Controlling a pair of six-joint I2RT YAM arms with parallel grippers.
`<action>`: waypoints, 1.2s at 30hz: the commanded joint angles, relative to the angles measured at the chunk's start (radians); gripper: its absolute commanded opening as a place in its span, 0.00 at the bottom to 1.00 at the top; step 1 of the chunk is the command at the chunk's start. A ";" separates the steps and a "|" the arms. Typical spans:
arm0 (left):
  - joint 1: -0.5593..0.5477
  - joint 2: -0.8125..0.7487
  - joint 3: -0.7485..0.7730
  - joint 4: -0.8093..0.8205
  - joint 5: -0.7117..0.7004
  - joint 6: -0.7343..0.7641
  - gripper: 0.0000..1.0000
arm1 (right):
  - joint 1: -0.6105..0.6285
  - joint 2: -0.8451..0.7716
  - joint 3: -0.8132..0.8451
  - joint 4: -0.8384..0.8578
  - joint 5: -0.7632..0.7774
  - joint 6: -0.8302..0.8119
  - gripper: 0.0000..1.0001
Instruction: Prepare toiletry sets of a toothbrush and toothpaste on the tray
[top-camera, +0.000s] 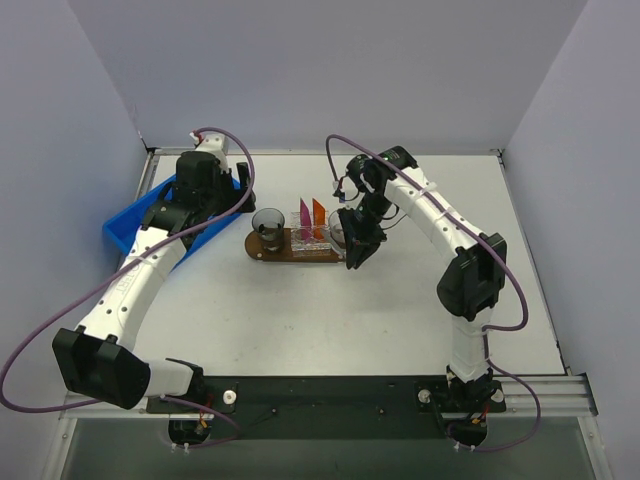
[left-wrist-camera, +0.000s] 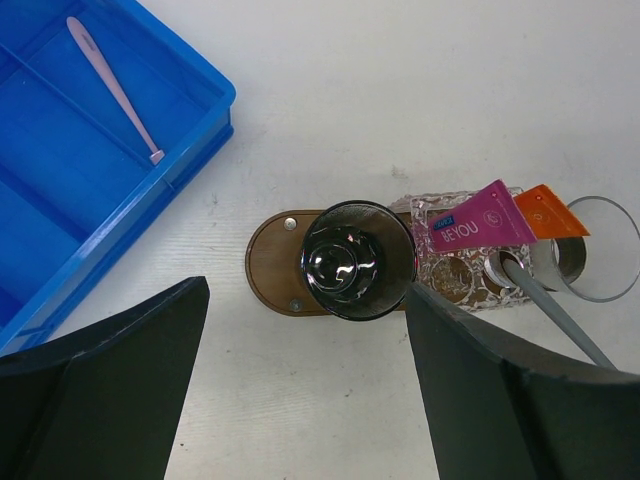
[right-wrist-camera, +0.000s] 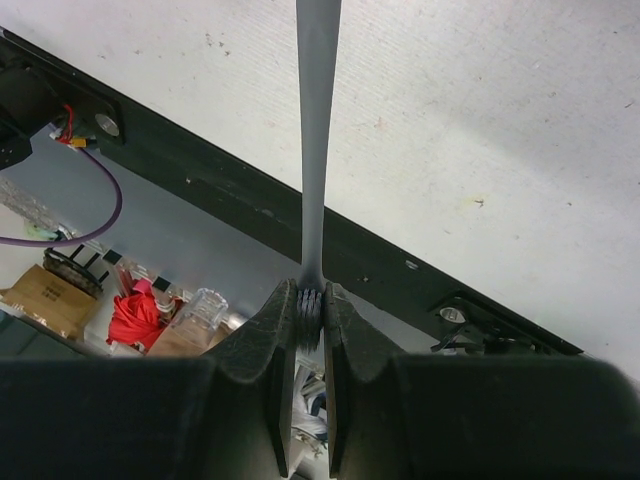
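The white desk (top-camera: 330, 320) carries a blue bin (top-camera: 118, 235) at its left edge and a brown wooden tray (left-wrist-camera: 268, 270) near its middle.

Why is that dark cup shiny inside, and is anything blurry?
Left wrist view: the dark cup catches bright glints in its bottom; the left gripper's fingers look nearly black. Right wrist view: the grey stick is sharp, the clutter past the table softer. Top view: even light, faint shadows.

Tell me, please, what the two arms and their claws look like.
Both the left arm and the right arm have white tubular links joined by bulky black joints. A purple cable loops along each. The left claw and right claw are matte black, with two broad angular fingers.
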 joint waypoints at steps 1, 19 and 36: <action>-0.001 -0.021 -0.005 0.022 0.013 0.000 0.90 | -0.001 -0.007 -0.009 -0.130 -0.023 0.004 0.00; -0.009 -0.030 -0.006 0.019 -0.005 0.020 0.90 | 0.018 0.091 0.109 -0.156 -0.034 0.020 0.00; -0.003 -0.008 0.011 0.015 -0.008 0.020 0.91 | 0.013 0.181 0.227 -0.181 -0.034 0.031 0.00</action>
